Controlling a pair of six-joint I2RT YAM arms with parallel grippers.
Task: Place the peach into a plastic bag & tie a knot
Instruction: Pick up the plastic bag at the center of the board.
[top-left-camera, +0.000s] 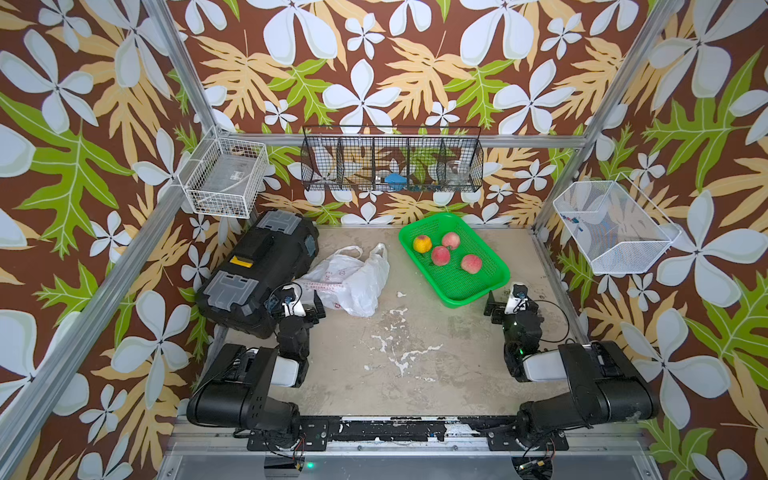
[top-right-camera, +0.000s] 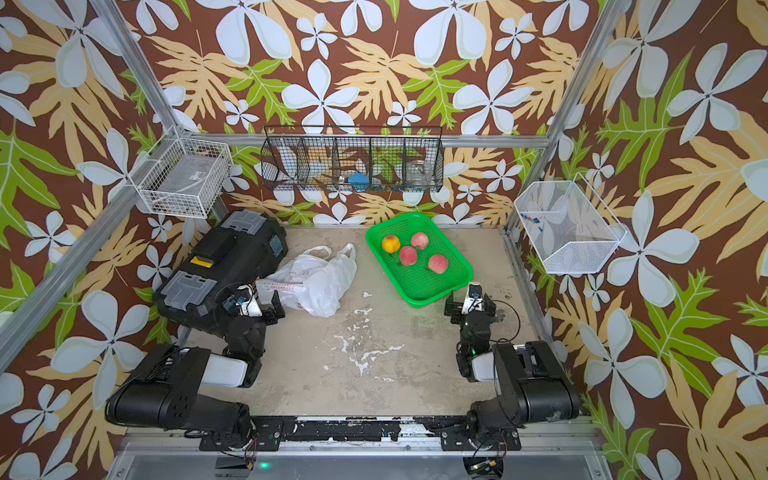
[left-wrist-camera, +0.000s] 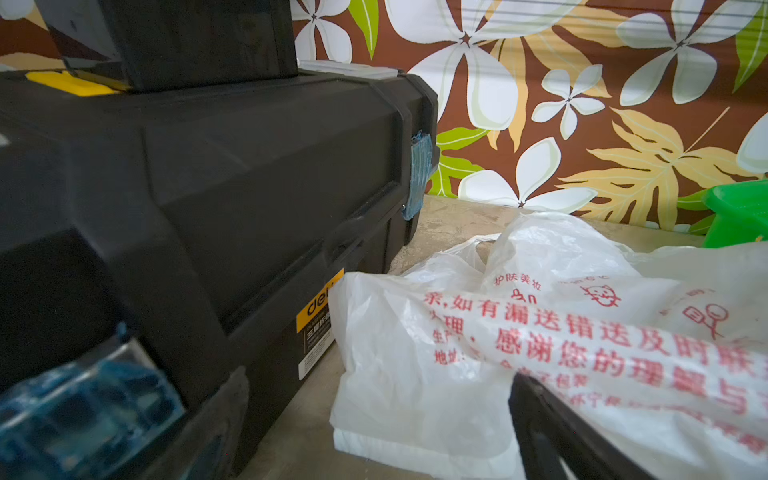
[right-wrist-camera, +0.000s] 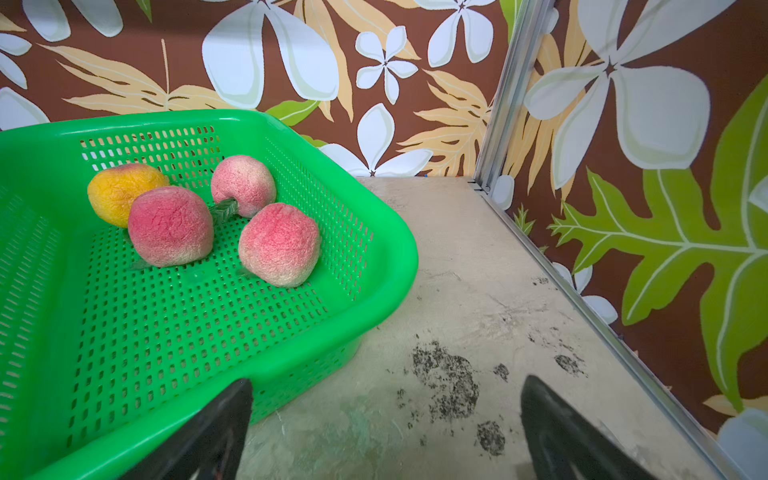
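The plastic bag (top-left-camera: 353, 282) (top-right-camera: 318, 280) lies crumpled on the table, white with red print, and its two loop handles (top-left-camera: 350, 250) are loose; no knot is in view. Several peaches, among them a pink one (top-left-camera: 471, 263) (right-wrist-camera: 278, 245) and a yellow one (top-left-camera: 422, 243), sit in a green basket (top-left-camera: 461, 286) (right-wrist-camera: 166, 332). My left gripper (top-left-camera: 297, 302) (left-wrist-camera: 382, 419) is open at the bag's near end (left-wrist-camera: 540, 332). My right gripper (top-left-camera: 511, 305) (right-wrist-camera: 386, 419) is open and empty beside the basket's near corner.
A black toolbox (top-left-camera: 257, 266) (left-wrist-camera: 208, 187) stands right beside the left gripper and the bag. Wire baskets hang on the left wall (top-left-camera: 226, 178), back wall (top-left-camera: 392, 160) and right wall (top-left-camera: 611, 228). An aluminium frame rail (right-wrist-camera: 582, 291) borders the table on the right.
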